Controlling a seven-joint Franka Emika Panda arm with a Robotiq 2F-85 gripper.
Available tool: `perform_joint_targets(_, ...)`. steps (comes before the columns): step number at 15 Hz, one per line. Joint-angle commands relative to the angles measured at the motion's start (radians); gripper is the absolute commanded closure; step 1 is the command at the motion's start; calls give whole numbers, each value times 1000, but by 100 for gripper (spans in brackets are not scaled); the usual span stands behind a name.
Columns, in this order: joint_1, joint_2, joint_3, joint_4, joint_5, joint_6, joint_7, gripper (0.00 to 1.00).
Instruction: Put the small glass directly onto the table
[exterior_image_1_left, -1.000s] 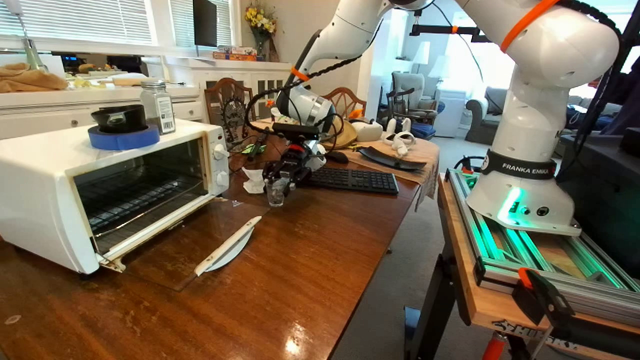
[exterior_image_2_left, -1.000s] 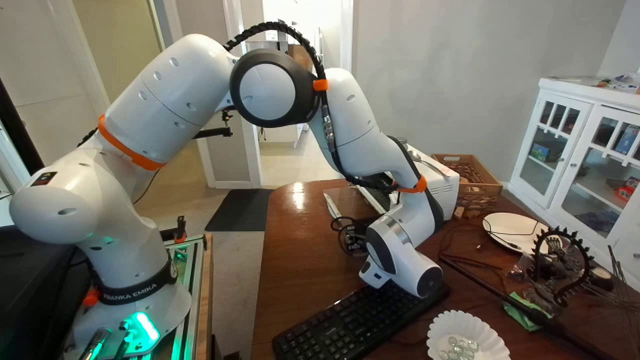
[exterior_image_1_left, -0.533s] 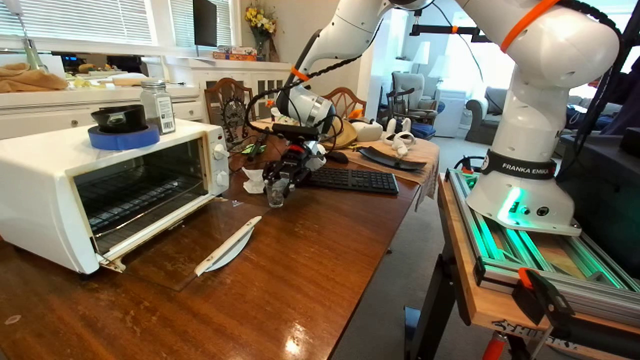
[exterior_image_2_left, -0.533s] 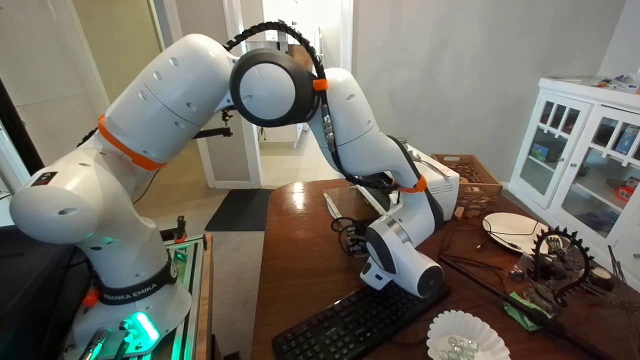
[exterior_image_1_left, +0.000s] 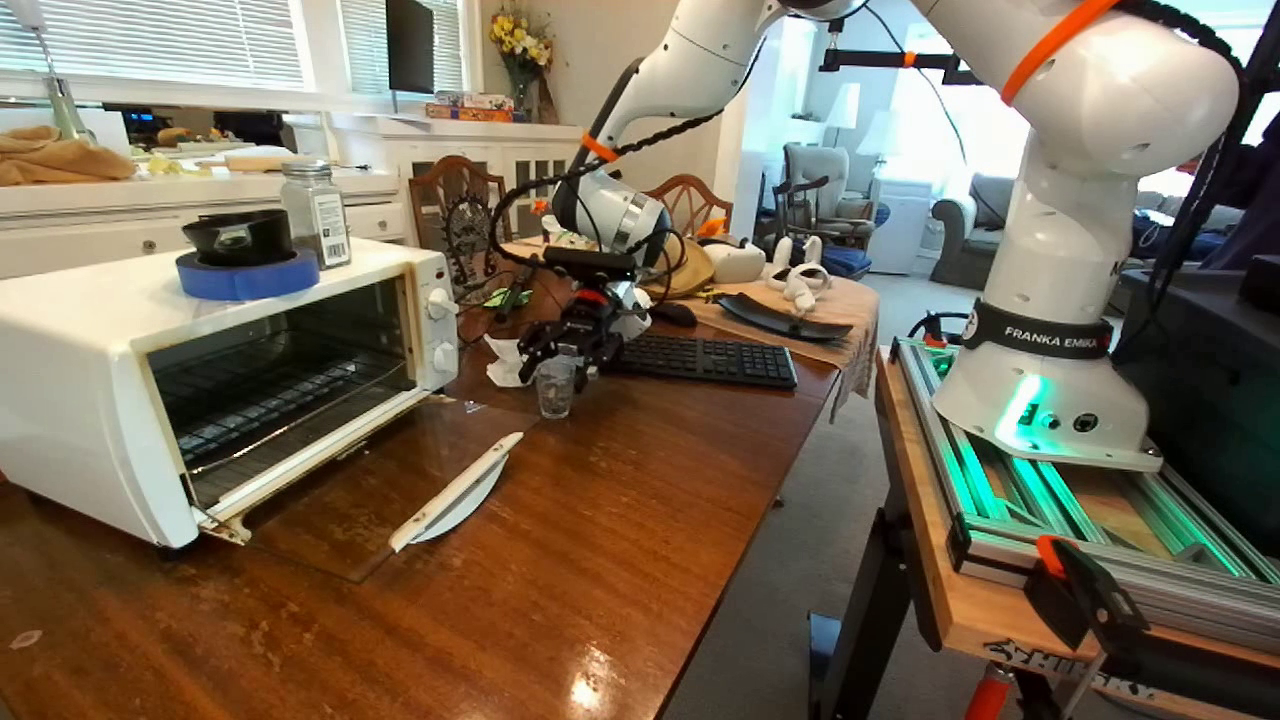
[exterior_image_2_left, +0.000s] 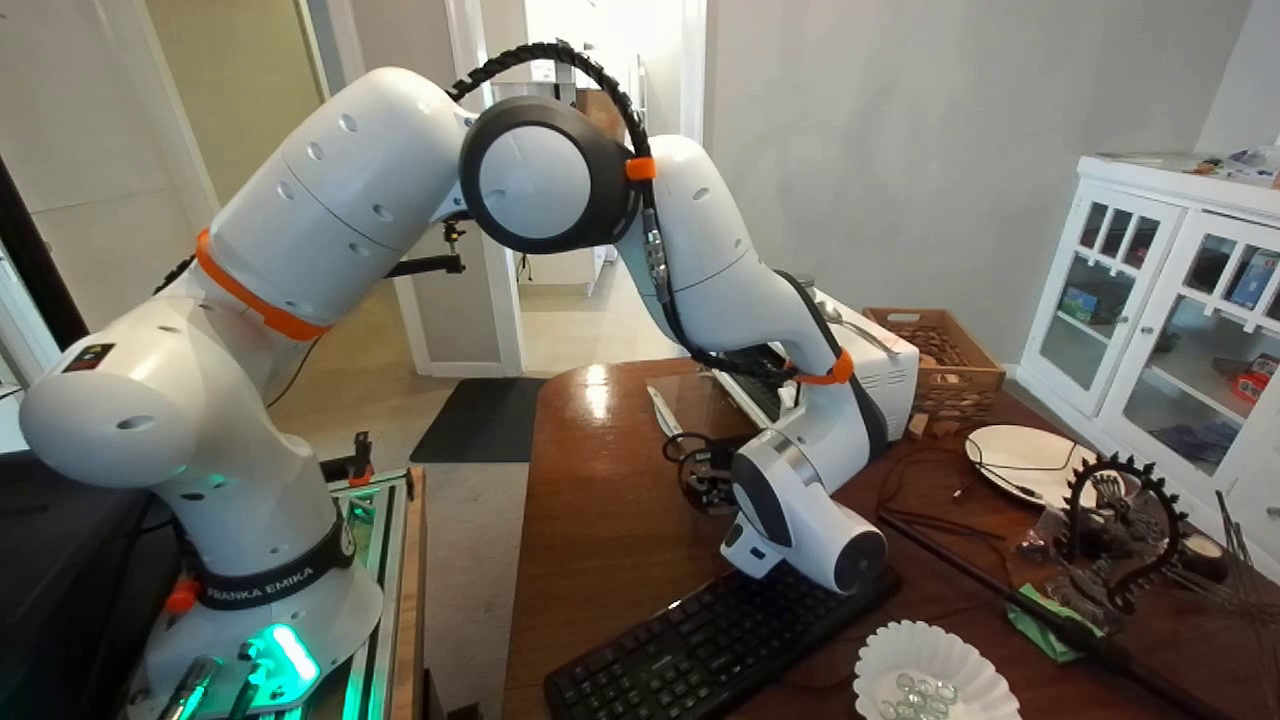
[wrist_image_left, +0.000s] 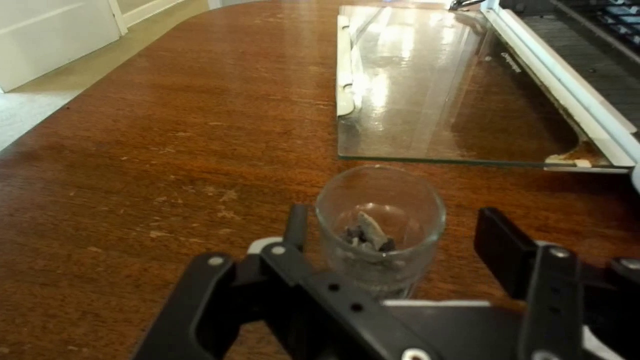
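Standing upright, seemingly on the table (wrist_image_left: 210, 125), small glass (wrist_image_left: 381, 220) is ungripped at lower centre of wrist view, between the fingertips (wrist_image_left: 297, 225) of the wide-spread pincer (wrist_image_left: 394, 231), nearer frame-left, likely the tighter side for withdrawal.

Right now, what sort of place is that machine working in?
Most likely someone's home, perhaps the dining room: there's a long wooden table, a wooden chair and a bunch of yellow flowers.
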Motion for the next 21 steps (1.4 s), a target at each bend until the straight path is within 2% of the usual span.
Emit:
perform_joint_targets(1,13,-8,-4,-10,34,20,10,0)
perform_joint_targets(5,15,-21,-20,-22,0,-4,52,0)
perform_joint_targets(9,28,-101,-74,-123,-52,12,155,0)
perform_joint_targets(13,71,-239,-147,-264,-73,180,192,0)
perform_joint_targets(15,100,-348,-172,-332,-111,270,249,0)
perform_joint_targets(18,154,-469,-184,-356,-289,358,435,0)
perform_joint_targets(19,162,-499,-179,-346,-392,321,518,0)
perform_joint_targets(20,198,-533,-206,-339,-469,252,578,0)
perform_joint_targets(21,162,-566,-157,-329,-557,209,633,0)
